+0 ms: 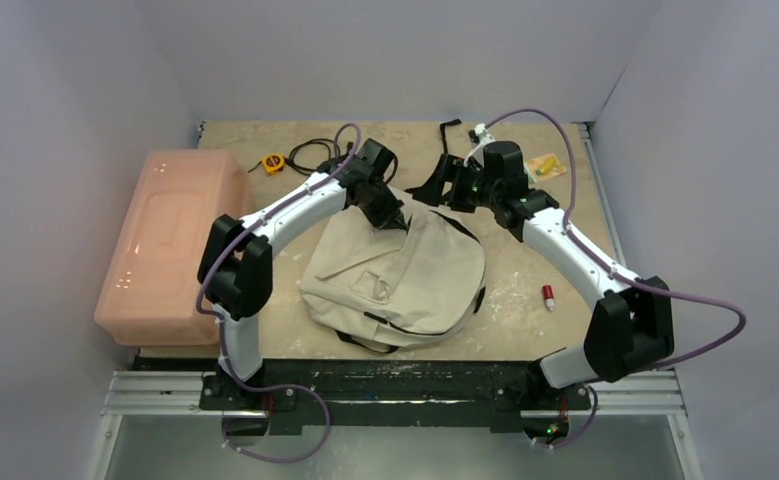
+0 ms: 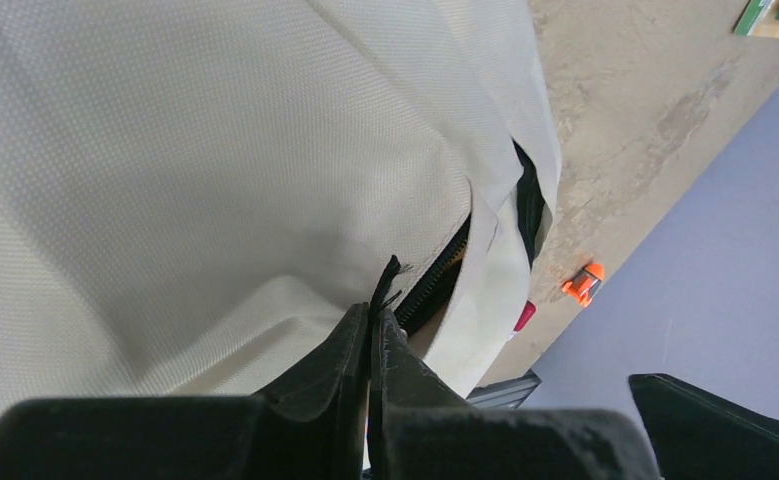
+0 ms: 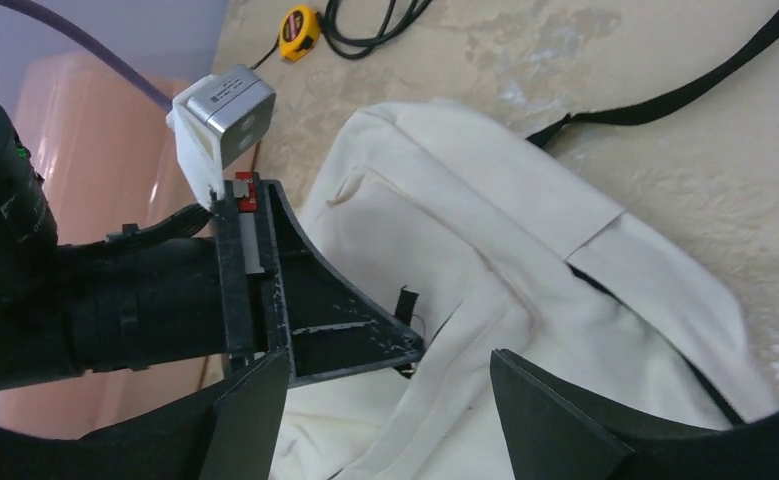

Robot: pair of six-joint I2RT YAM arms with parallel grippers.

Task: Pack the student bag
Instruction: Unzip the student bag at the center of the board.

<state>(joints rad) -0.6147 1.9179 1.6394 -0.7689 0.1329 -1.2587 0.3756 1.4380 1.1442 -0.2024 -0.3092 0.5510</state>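
The beige canvas student bag (image 1: 395,275) lies flat mid-table, its black zipper trim toward the back. My left gripper (image 1: 390,215) is at the bag's far edge, shut on the black zipper pull tab (image 2: 387,285); the zipper beside it gapes a little in the left wrist view (image 2: 373,315). My right gripper (image 1: 437,190) hovers just right of it over the bag's top edge, open and empty. In the right wrist view (image 3: 390,400) its fingers straddle the cream fabric (image 3: 525,250), with the left gripper's fingers (image 3: 365,330) and the tab (image 3: 404,303) right in front.
A large pink plastic bin (image 1: 170,240) stands at the left. A yellow tape measure (image 1: 274,164) and black cable (image 1: 315,152) lie at the back. A yellow-green packet (image 1: 545,165) sits back right and a small red item (image 1: 548,293) right of the bag.
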